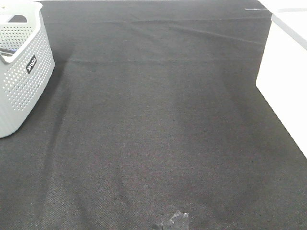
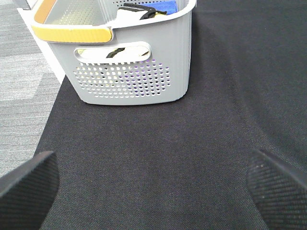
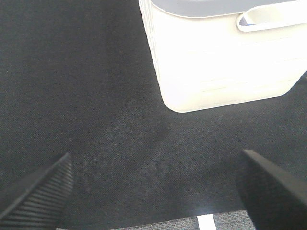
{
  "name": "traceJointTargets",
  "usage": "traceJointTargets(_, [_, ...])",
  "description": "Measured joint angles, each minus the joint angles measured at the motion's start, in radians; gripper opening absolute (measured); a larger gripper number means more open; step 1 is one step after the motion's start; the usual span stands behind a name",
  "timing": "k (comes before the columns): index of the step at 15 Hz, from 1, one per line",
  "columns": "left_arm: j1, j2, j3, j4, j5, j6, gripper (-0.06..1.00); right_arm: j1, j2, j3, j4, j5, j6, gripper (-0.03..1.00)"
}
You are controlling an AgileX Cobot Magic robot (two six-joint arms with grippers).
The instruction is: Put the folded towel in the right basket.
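Overhead, a black cloth covers the table, with a grey perforated basket at the left edge and a white basket at the right edge. A small crumpled piece of clear material lies near the front edge. No folded towel shows on the cloth in any view. The left gripper hangs above the cloth facing the grey basket — its fingers are spread wide with nothing between them. That basket has a yellow-padded handle and holds white, black and blue items. The right gripper faces the white basket, jaws likewise wide apart and empty; whether a towel lies inside that basket cannot be told.
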Motion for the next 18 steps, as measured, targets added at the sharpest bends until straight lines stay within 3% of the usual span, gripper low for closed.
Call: traceJointTargets(18, [0.0,0.0,0.0,0.0,0.0,0.0,0.99,0.0,0.0,0.0,0.0,0.0,-0.006,0.89])
